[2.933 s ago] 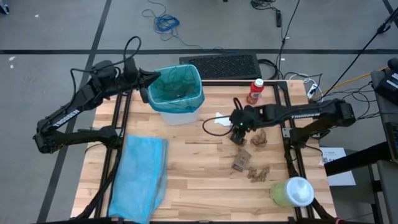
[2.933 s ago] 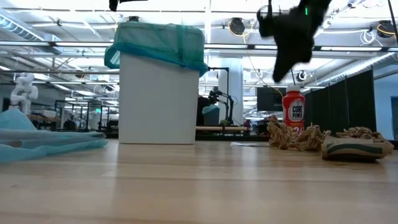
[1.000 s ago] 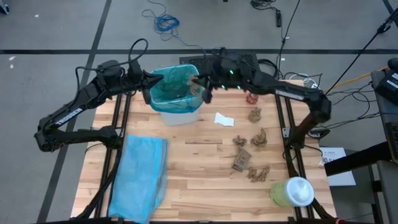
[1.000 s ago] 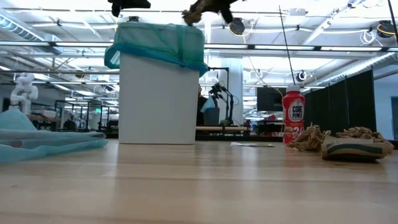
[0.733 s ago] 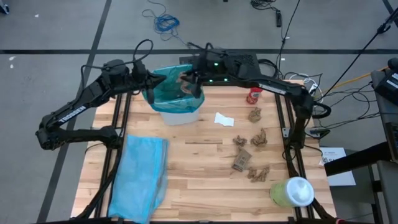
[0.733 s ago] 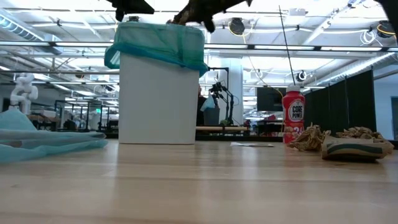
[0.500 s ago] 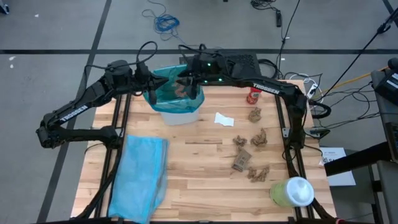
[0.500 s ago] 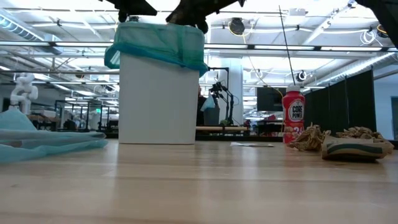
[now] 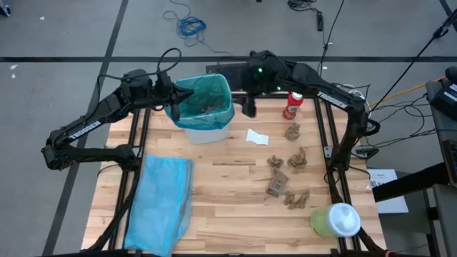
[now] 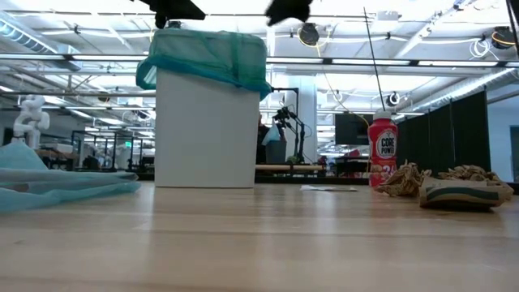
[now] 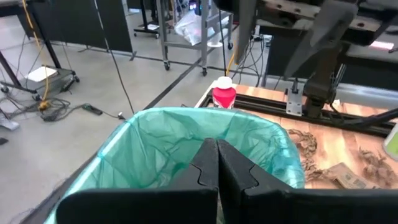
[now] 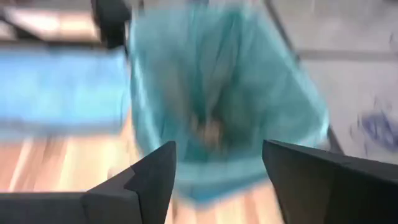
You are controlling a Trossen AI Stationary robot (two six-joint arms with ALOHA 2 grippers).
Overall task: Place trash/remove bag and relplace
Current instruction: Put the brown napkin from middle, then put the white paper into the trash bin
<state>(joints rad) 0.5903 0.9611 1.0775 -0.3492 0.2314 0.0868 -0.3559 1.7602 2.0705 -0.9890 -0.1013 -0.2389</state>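
A white bin (image 10: 207, 130) at the table's far side is lined with the teal bag (image 9: 203, 96), whose top is folded over the rim (image 10: 207, 53). Brown trash (image 12: 211, 130) lies inside it. More brown scraps (image 9: 295, 158) and a white one (image 9: 257, 137) lie on the table at the right. My left gripper (image 9: 171, 107) is shut at the bag's left rim. My right gripper (image 9: 248, 108) hangs open and empty in the air just right of the bin (image 12: 219, 146). A sky-blue bag (image 9: 161, 203) lies flat at the near left. My left gripper has its shut fingers (image 11: 217, 165) level at the bag's left rim, pointing across the bin's mouth. Its own body hides the rim there, so I cannot tell whether it touches the plastic.
A red bottle (image 9: 293, 105) stands at the far right, to the right of my right gripper. A pale-green container with a white top (image 9: 335, 220) stands at the near right corner. Bare wood lies in the table's middle and near side.
My right gripper carried a brown scrap from the table's right side over the bin's mouth and let it go there. It has since drawn back toward the table's right edge, rising and empty. The bin and bag have kept still.
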